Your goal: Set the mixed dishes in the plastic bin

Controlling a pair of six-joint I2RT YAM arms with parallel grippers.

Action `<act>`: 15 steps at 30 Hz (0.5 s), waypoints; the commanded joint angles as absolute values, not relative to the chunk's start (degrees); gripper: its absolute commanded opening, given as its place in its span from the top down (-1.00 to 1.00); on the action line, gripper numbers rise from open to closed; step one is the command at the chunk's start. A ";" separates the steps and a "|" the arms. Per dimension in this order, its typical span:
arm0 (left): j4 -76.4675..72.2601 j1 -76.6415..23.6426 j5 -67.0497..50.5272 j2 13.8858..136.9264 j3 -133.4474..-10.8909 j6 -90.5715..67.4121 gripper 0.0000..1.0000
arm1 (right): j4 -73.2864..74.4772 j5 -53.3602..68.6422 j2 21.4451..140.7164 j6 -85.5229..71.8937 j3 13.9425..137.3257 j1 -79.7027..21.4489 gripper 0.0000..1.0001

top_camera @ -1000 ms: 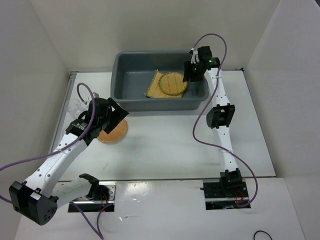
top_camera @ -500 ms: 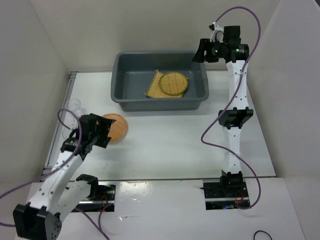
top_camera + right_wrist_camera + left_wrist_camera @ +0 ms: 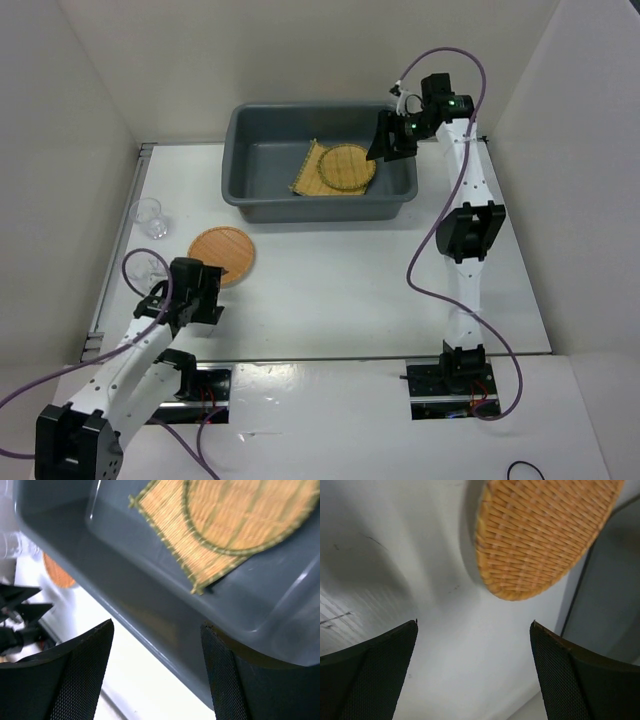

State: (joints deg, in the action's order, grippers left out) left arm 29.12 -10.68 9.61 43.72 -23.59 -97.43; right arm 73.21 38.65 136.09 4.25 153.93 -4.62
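The dark grey plastic bin stands at the back and holds the square yellow slat tray with the round yellow woven plate lying on it. My right gripper hangs open and empty over the bin's right end, above the tray and woven plate. The orange-brown plate lies on the table. My left gripper is open and empty just short of that plate. Two clear cups stand at the left.
White walls close in the table on the left, back and right. The bin's wall shows at the right of the left wrist view. Purple cables loop beside both arms. A cable crosses the nearer cup.
My left gripper has drawn back toward the near left, off the orange-brown plate, which now lies uncovered. My right gripper rose from the woven plate and now hangs over the bin's right end, jaws wider.
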 commanded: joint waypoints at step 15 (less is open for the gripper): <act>14.68 -9.84 13.71 64.32 -25.04 -96.07 -0.87 | 74.36 45.18 124.99 6.86 146.17 -3.25 -0.50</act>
State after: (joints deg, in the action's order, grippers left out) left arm 16.36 -10.20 11.64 58.92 -22.39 -100.33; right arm 73.71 43.51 128.05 5.91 147.79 -3.68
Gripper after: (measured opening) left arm 0.942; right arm 0.751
